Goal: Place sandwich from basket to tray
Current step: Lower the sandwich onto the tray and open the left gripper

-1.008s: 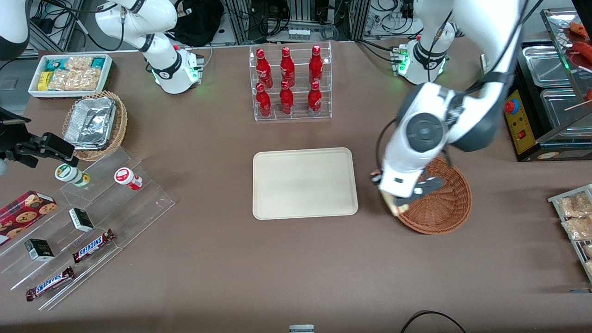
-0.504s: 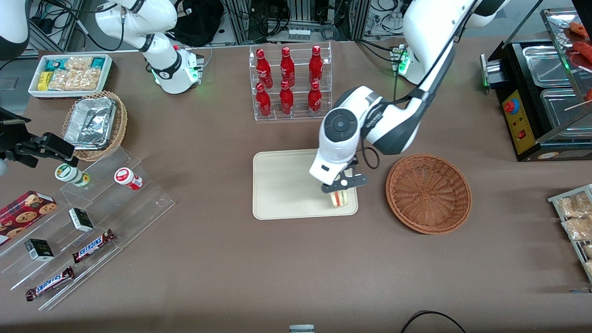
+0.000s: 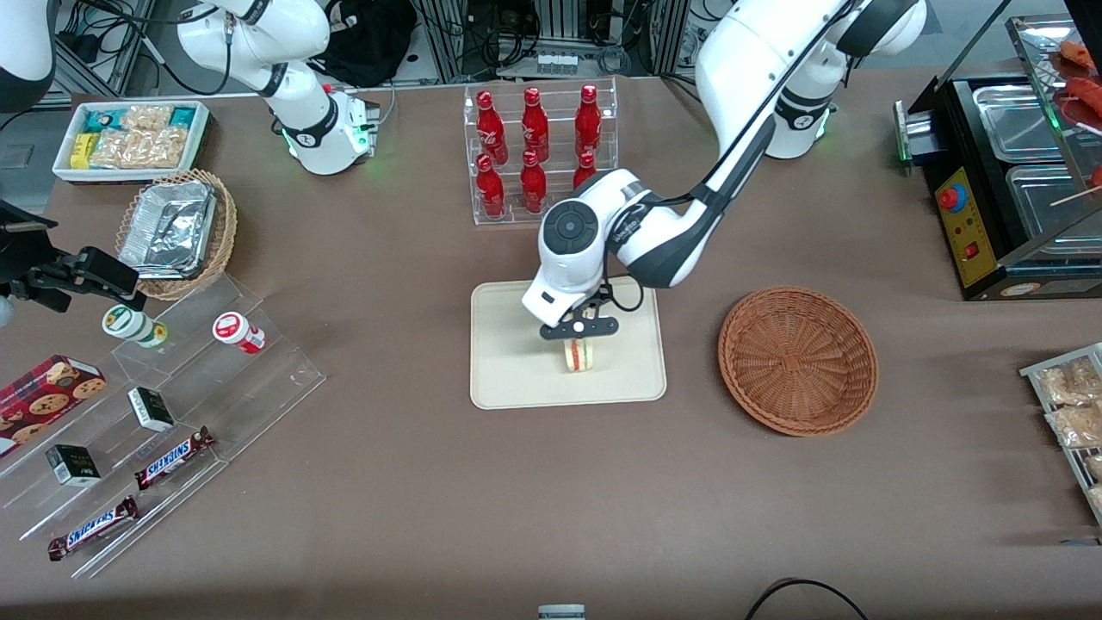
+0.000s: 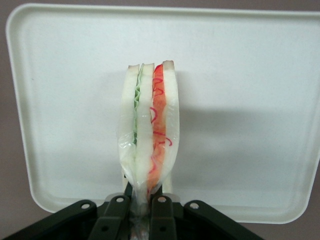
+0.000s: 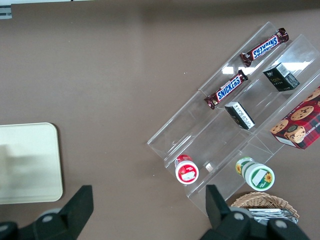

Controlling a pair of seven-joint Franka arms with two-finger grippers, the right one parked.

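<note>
My left gripper (image 3: 578, 331) is shut on the sandwich (image 3: 579, 354), a wedge of white bread with red and green filling in clear wrap. It holds the sandwich over the cream-beige tray (image 3: 508, 379), close to its surface. In the left wrist view the sandwich (image 4: 148, 125) hangs on edge from the fingers (image 4: 115, 212), pinched at its wrapped end, with the tray (image 4: 250, 75) under it. The round reddish-brown wicker basket (image 3: 798, 360) stands beside the tray toward the working arm's end, with nothing in it.
A clear rack of red bottles (image 3: 539, 155) stands farther from the front camera than the tray. A tan wicker basket with foil trays (image 3: 176, 231) and a clear stepped stand with snack bars (image 3: 146, 413) lie toward the parked arm's end. Bagged snacks (image 3: 1067, 405) lie past the reddish-brown basket.
My gripper has carried the sandwich from the basket's edge sideways over the tray, then on toward the tray's middle. The basket is left with nothing in it.
</note>
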